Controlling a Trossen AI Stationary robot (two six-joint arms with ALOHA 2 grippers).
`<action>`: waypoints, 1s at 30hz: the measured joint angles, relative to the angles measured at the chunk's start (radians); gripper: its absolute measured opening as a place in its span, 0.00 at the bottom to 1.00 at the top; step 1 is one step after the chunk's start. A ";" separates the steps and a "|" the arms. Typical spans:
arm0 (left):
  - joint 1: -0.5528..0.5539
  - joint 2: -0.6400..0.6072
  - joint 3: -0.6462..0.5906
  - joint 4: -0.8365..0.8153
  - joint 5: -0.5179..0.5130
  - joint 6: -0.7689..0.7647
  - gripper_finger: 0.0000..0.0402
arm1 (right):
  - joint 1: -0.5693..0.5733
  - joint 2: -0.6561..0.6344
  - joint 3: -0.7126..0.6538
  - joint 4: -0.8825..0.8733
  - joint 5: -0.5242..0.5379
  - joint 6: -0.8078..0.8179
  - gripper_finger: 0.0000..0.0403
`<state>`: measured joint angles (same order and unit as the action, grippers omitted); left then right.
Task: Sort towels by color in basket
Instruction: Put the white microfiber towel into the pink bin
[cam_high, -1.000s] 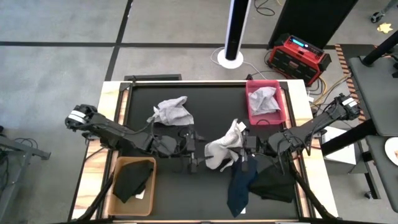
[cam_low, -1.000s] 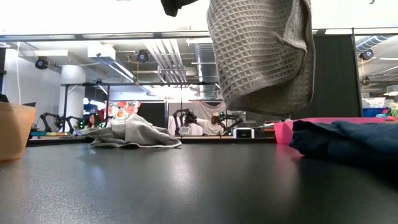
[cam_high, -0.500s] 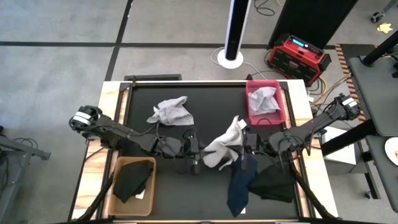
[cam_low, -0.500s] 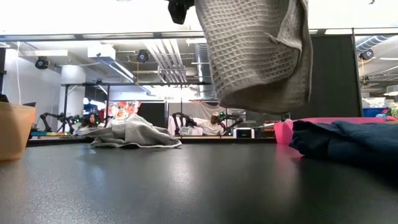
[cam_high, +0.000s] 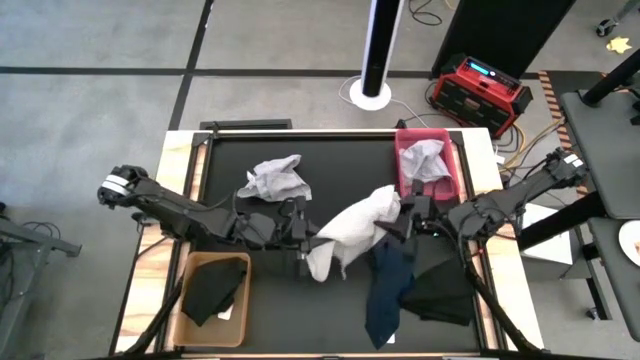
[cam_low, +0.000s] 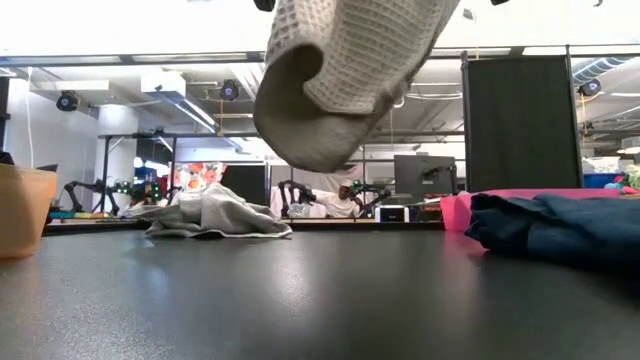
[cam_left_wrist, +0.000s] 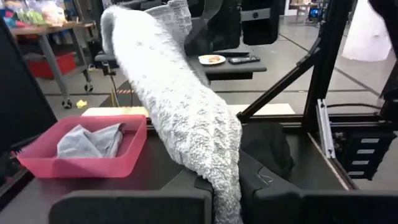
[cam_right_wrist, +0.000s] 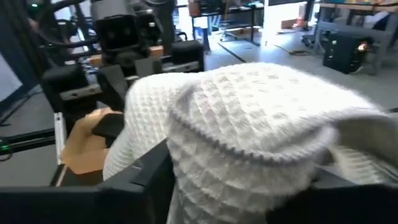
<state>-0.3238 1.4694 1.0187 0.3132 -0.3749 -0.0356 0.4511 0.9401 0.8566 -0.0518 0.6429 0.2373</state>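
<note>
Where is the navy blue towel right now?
In the high view, the navy blue towel lies on the table's right front, beside the black towel.

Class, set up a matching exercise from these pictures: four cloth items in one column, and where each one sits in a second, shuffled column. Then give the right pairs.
Items
1. Light grey waffle-weave towel
2. Black cloth
3. Navy blue towel
4. Crumpled grey towel

Places
A. In the pink plastic bin
B. Flat on the table by the right arm
C. In the tan basket
D. Lifted above the table between both arms

Pairs: 1-D, 2-C, 3-B, 4-A
</note>
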 joint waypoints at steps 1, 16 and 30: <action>0.000 -0.008 0.000 -0.006 0.000 -0.011 0.00 | 0.000 -0.009 0.000 -0.012 0.011 0.001 0.50; -0.001 -0.056 -0.001 -0.067 0.028 -0.102 0.00 | 0.000 -0.065 0.000 -0.142 0.015 0.039 0.61; 0.014 -0.083 -0.022 -0.230 -0.243 -0.253 0.00 | 0.000 0.049 0.000 -0.069 0.011 -0.171 0.59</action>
<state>-0.3097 1.3863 0.9968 0.0835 -0.6178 -0.2882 0.4515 0.9893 0.8566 -0.1212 0.6540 0.0658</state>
